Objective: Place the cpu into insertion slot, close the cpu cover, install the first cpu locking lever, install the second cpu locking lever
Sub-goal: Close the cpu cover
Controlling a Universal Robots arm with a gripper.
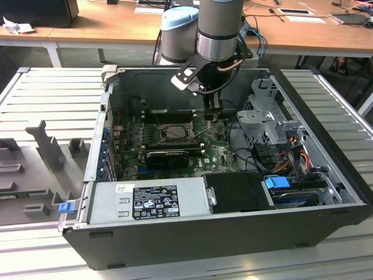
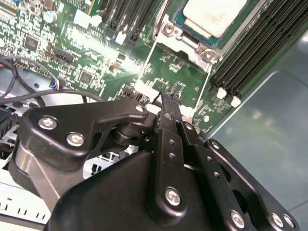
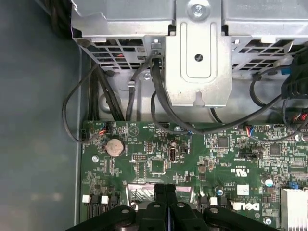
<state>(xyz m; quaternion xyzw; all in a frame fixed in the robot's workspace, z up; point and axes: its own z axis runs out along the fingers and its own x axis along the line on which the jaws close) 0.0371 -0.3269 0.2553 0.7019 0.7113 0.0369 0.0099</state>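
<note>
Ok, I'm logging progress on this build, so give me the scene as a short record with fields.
cpu: seated in the insertion slot
cpu cover: swung open, lying over the green board
gripper: shut, tip at the cover's free edge; grasp unclear
setting: open computer case

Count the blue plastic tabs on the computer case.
2: one blue tab at the computer case corner on the exterior view's left, another on the drive bay toward its right; more may be hidden.
</note>
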